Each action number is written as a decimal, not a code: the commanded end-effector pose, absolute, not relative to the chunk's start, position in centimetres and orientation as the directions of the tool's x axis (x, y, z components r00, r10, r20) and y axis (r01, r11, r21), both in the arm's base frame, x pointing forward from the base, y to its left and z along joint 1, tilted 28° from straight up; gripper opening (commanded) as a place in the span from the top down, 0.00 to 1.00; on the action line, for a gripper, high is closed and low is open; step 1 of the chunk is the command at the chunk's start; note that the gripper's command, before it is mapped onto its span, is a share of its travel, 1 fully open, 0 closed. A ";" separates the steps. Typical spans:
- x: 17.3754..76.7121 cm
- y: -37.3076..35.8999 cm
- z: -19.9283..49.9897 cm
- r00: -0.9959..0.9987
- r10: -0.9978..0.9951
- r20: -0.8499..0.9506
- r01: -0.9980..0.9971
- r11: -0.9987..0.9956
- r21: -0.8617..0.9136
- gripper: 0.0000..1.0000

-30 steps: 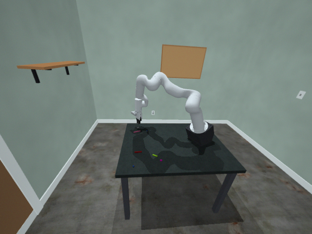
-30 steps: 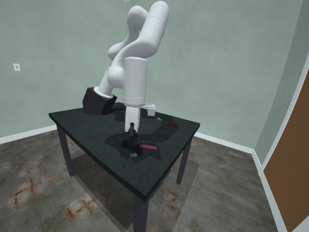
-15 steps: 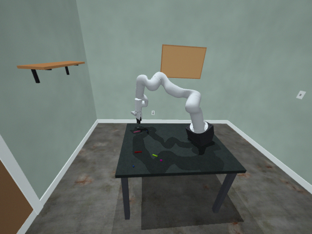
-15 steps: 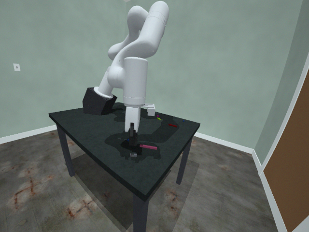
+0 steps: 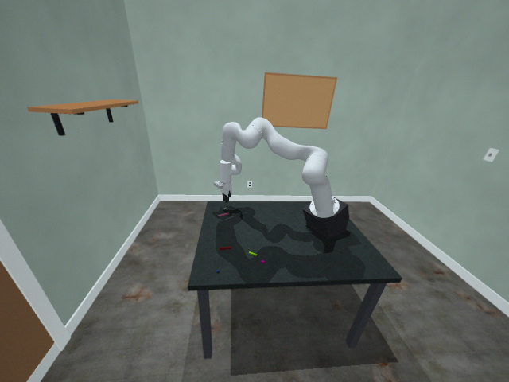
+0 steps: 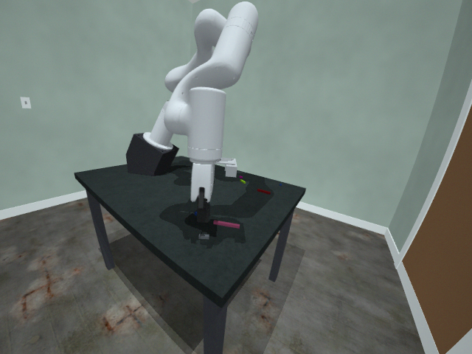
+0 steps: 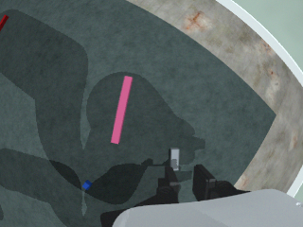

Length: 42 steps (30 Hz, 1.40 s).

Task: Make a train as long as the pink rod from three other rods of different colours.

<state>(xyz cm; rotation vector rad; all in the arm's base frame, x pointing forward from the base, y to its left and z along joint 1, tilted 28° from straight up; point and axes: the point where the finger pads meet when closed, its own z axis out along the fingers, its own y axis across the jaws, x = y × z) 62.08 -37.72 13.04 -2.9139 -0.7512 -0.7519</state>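
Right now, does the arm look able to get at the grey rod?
Probably yes: the claw hangs close to the grey rod, fingers parted, and no other rod lies between them.

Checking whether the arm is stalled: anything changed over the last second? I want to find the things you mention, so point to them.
Nothing visibly changed. No rod was taken hold of or let go; the gripper (image 5: 226,200) (image 6: 203,220) (image 7: 182,179), pink rod (image 5: 223,214) (image 6: 226,224) (image 7: 121,110) and grey rod (image 6: 203,236) (image 7: 174,159) look the same.
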 end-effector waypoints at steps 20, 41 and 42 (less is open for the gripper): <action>62.9 -37.5 11.7 0.765 0.445 0.466 0.464 -0.882 0.082 0.76; 64.1 -37.1 9.2 0.765 0.445 0.466 0.464 -0.882 0.082 0.76; 64.2 -37.1 9.2 0.765 0.445 0.465 0.464 -0.882 0.082 0.76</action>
